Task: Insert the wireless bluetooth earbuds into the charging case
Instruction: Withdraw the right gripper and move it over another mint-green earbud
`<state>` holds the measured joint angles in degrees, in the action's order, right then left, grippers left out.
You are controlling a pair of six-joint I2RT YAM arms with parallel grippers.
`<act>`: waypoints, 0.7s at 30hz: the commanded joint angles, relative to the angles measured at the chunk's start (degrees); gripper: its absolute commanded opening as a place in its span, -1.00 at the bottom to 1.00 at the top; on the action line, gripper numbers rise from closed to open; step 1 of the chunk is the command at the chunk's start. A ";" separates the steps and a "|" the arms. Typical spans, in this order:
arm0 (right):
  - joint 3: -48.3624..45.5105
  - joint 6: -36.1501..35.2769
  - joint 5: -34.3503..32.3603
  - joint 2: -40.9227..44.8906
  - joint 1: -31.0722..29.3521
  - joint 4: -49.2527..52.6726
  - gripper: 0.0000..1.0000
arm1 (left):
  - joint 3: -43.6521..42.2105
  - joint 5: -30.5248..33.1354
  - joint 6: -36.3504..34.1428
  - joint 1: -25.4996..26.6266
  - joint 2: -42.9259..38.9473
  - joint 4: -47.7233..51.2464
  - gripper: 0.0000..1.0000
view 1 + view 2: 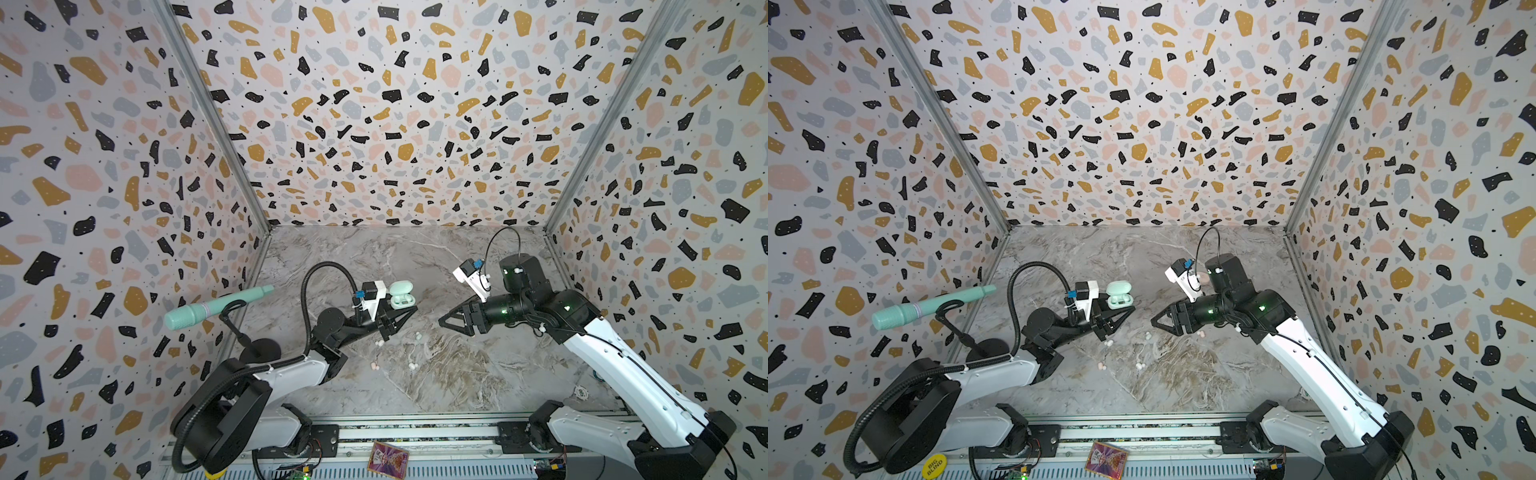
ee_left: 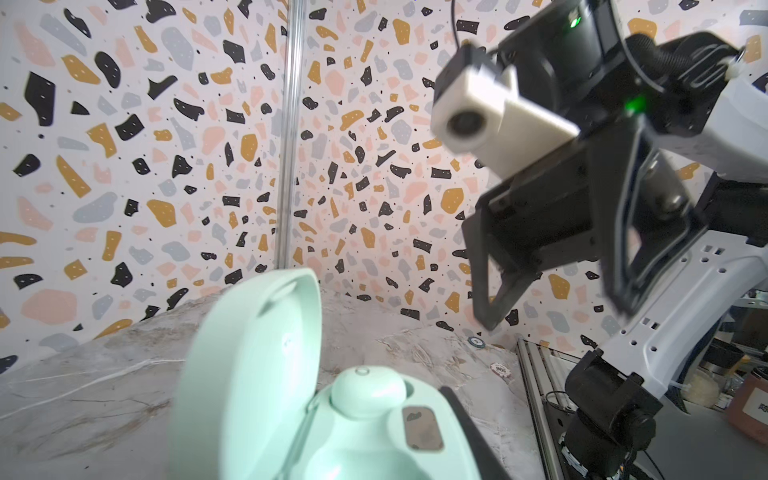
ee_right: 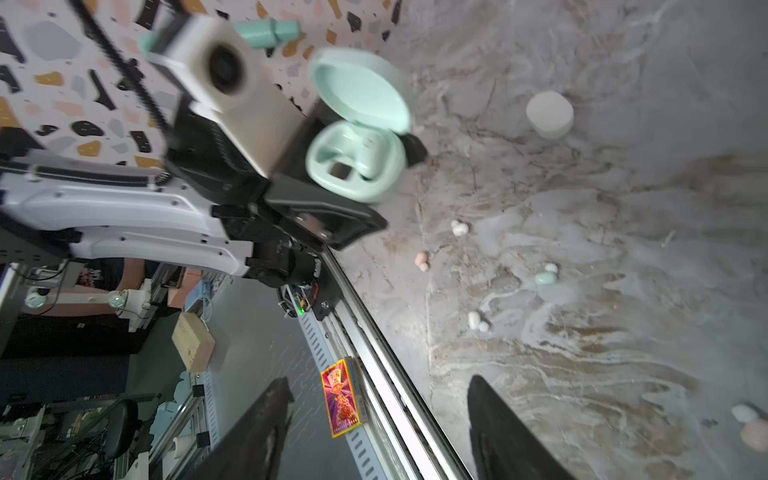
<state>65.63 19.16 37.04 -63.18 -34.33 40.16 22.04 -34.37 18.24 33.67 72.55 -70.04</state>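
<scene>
Right wrist view: the right gripper point(image 3: 382, 432) holds its fingers point(image 3: 503, 432) spread, with nothing between them. The left gripper point(image 3: 386, 187) pinches the open charging case point(image 3: 357, 166), with a mint earbud point(image 2: 368, 392) seated inside. A white earbud point(image 3: 459, 227) and a pink earbud point(image 3: 422, 261) lie loose on the table point(image 3: 623, 187).

You have an open gap between the open mint-green pebble-shaped plastic charging case point(image 1: 402, 296) and the black right gripper point(image 1: 442, 321). Below it, tiny white and pink plastic earbuds point(image 1: 379, 343) dot the grey marble-patterned tabletop point(image 1: 374, 257). Its far half holds a pale round object, though the right arm partly hides it. The mint-green microphone point(image 1: 216, 309) crowds your left wall.
</scene>
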 commanded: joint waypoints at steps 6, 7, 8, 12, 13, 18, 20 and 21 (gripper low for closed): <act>-10.06 6.27 -21.45 -7.77 -3.72 -11.70 0.34 | -3.09 2.71 -1.99 -0.89 -8.54 4.40 -0.62; -10.04 6.12 -23.51 -9.89 -4.72 -12.58 0.34 | -3.60 3.10 -1.66 -0.89 -9.36 4.69 -0.62; -9.59 6.13 -25.97 -11.64 -5.71 -12.85 0.34 | -4.12 3.53 -1.42 -0.89 -9.90 4.90 -0.62; -7.08 5.87 -32.51 -20.30 -9.76 -13.94 0.34 | -6.84 5.49 -0.64 -0.89 -12.92 4.89 -0.62; -6.56 6.20 -33.82 -21.87 -10.42 -14.17 0.34 | -7.38 5.93 -0.58 -0.89 -13.62 5.00 -0.62; -5.24 7.27 -36.89 -28.97 -12.15 -16.90 0.34 | -9.36 8.32 -1.30 -0.93 -17.19 6.83 -0.62; -4.05 6.95 -38.09 -31.48 -12.73 -17.76 0.34 | -9.47 8.53 -1.73 -0.89 -17.47 7.41 -0.63; -2.96 6.46 -38.76 -33.01 -13.16 -17.73 0.34 | -9.39 8.51 -1.89 -0.89 -17.47 7.54 -0.63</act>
<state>59.20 25.63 2.63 -94.65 -46.78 24.32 12.71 -27.11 17.32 33.10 55.88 -60.99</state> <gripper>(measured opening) 0.671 0.428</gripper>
